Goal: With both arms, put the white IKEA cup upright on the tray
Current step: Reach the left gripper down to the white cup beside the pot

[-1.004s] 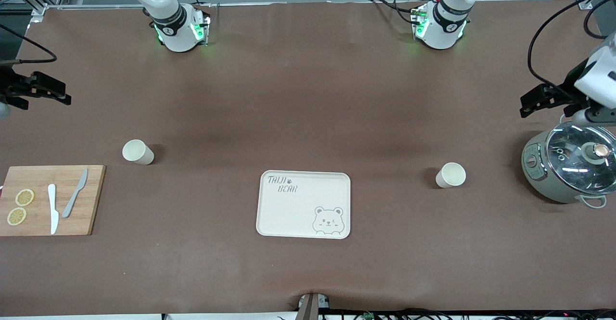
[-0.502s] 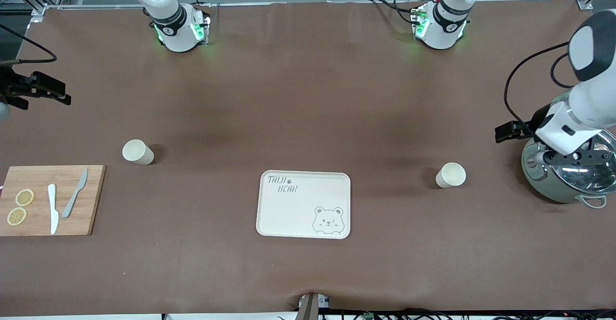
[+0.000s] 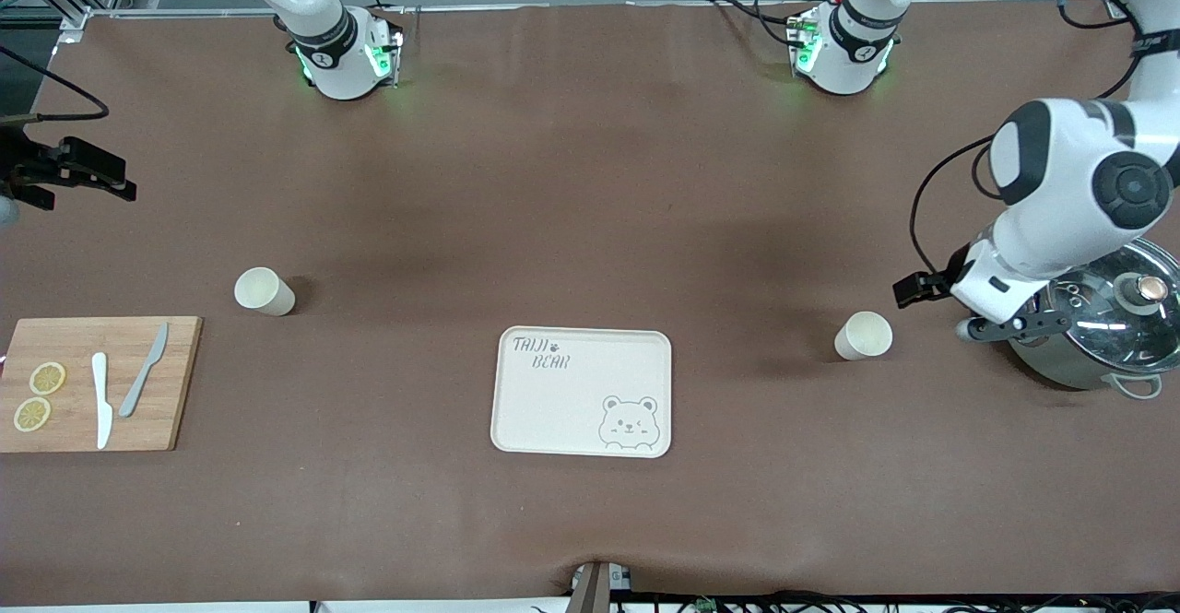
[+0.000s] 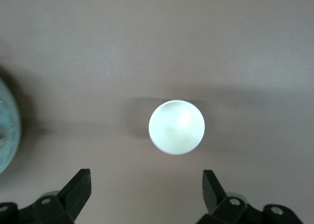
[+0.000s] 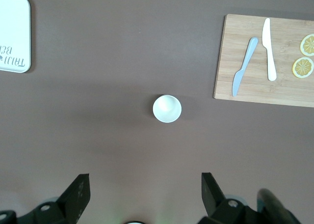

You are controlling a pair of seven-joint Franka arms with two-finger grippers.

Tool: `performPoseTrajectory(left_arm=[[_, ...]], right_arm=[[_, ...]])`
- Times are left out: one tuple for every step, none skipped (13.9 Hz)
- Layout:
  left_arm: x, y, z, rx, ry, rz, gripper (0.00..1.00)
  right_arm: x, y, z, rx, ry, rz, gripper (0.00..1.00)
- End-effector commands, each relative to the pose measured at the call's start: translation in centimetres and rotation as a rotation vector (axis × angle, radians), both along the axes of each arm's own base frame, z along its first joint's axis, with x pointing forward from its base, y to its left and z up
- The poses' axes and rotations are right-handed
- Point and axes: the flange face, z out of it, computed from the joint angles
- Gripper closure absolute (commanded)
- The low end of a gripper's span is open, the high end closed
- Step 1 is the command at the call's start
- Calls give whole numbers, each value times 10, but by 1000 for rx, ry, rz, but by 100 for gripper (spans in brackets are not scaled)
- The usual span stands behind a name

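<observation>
Two white cups stand upright on the brown table. One cup (image 3: pixel 864 335) is toward the left arm's end and also shows in the left wrist view (image 4: pixel 176 126). The other cup (image 3: pixel 265 291) is toward the right arm's end and also shows in the right wrist view (image 5: pixel 167 108). The cream "TAIJI BEAR" tray (image 3: pixel 581 392) lies between them, nearer the front camera, with nothing on it. My left gripper (image 3: pixel 914 289) (image 4: pixel 145 190) is open and empty, above the table beside its cup. My right gripper (image 3: pixel 88 180) (image 5: pixel 145 192) is open and empty, high over the table's end.
A grey-green pot with a glass lid (image 3: pixel 1097 327) stands at the left arm's end, under the left arm's wrist. A wooden cutting board (image 3: pixel 97 383) with two knives and lemon slices lies at the right arm's end, nearer the front camera than that cup.
My left arm has swung from above the pot toward the cup at its end, and its gripper now hangs beside that cup. The right arm has not moved.
</observation>
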Motion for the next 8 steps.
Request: performPoseTrajectory(left_arm=[[7,-10,-33,-18,-2,9,1],[7,-8,-49,-20,15,13,3],[6,-5,-61,-21,22,19,4],[6,-4,-69,-23,21,21,6],[6,-4,-76,-24,27,21,10],[6,-2,-83,-24,29,23,10],[7,0,-89,-16,28,17,10],[7,1,-95,-5,26,7,14]], right_arm=[[-1,-2,2,-12,6,-8,0],[0,-2,0,-10,9,-10,0],[1,-3,0,-7,7,-11,0],[1,-7,-3,-3,10,-20,0],[6,-12,-10,-2,19,-30,0],[9,-12,-13,-1,21,-28,0],[10,-12,-14,-1,16,-28,0],[11,-11,-14,-3,9,-25,0]])
